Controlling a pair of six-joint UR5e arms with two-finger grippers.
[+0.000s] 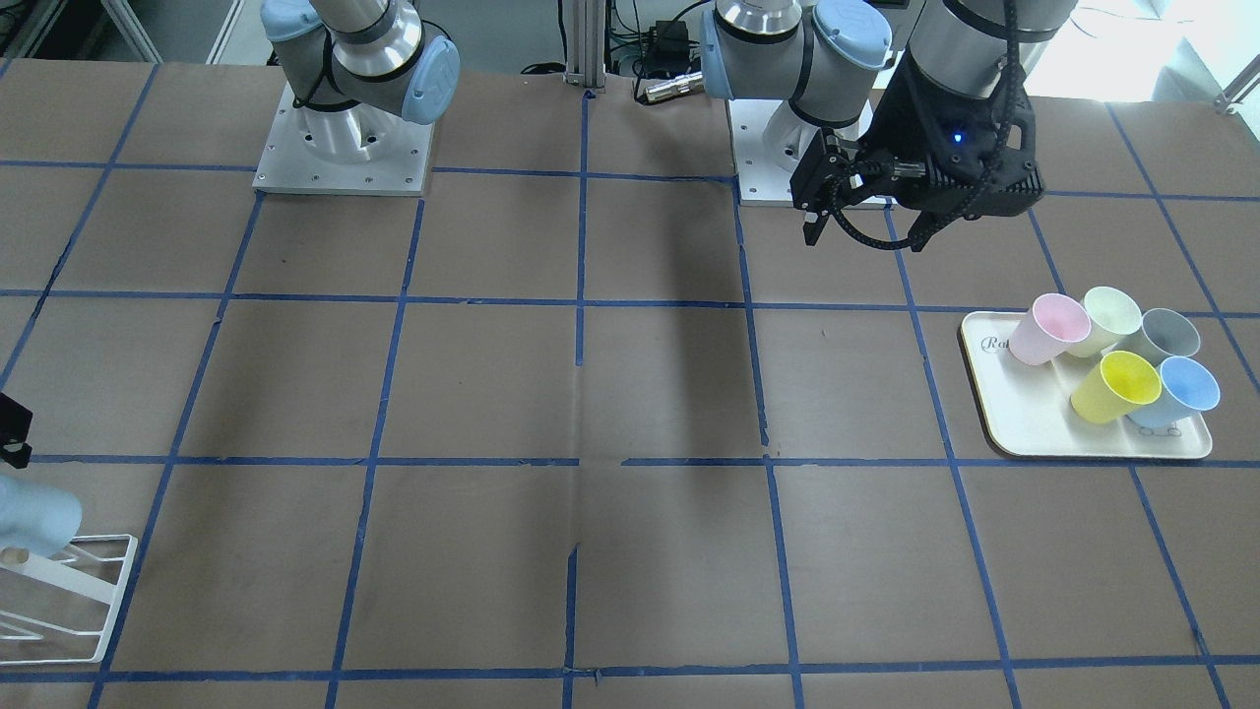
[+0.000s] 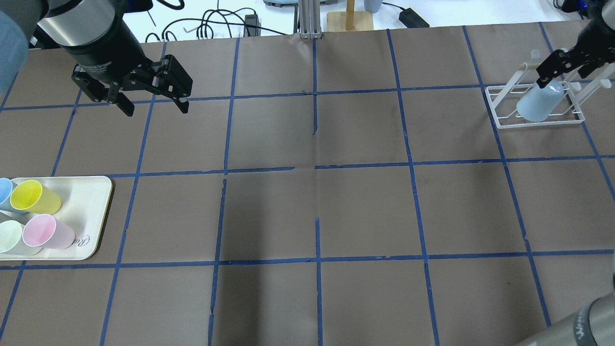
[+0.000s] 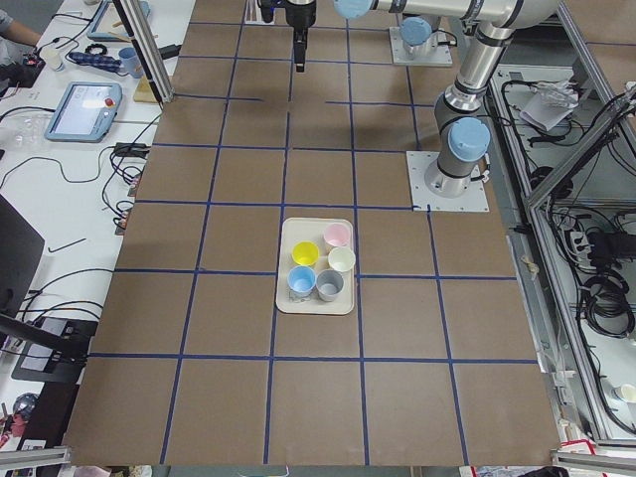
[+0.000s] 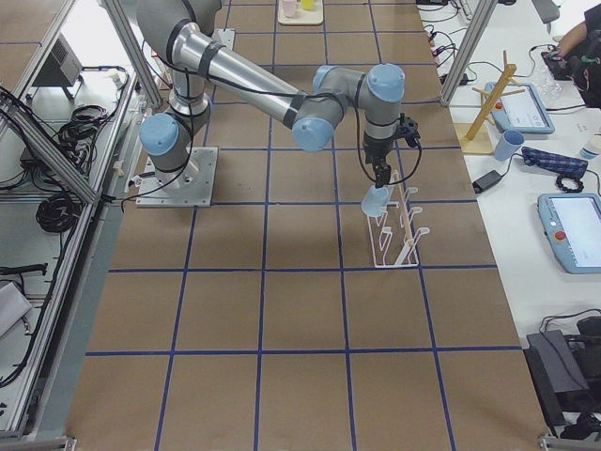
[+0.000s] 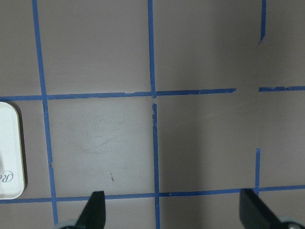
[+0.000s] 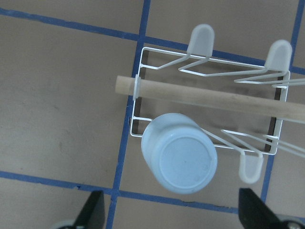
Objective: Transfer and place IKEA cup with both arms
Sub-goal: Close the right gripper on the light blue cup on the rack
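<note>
The pale sky-blue IKEA cup (image 2: 538,103) sits upside down, tilted, on a peg of a white wire rack (image 2: 499,120) at the far right. The right wrist view shows its base (image 6: 183,162). My right gripper (image 2: 562,77) hangs just above it, open and empty, with its fingertips (image 6: 95,210) wide of the cup and not touching it. My left gripper (image 2: 156,109) is open and empty, raised over bare table at the far left, short of the tray. It also shows in the front view (image 1: 866,236) and in the left wrist view (image 5: 176,214).
A cream tray (image 2: 91,202) at the left edge holds several pastel cups: yellow (image 1: 1117,386), pink (image 1: 1048,328), pale green (image 1: 1107,317), grey (image 1: 1166,335) and another blue one (image 1: 1186,389). The rack has a wooden rod (image 6: 209,98) across it. Blue tape lines grid the brown table.
</note>
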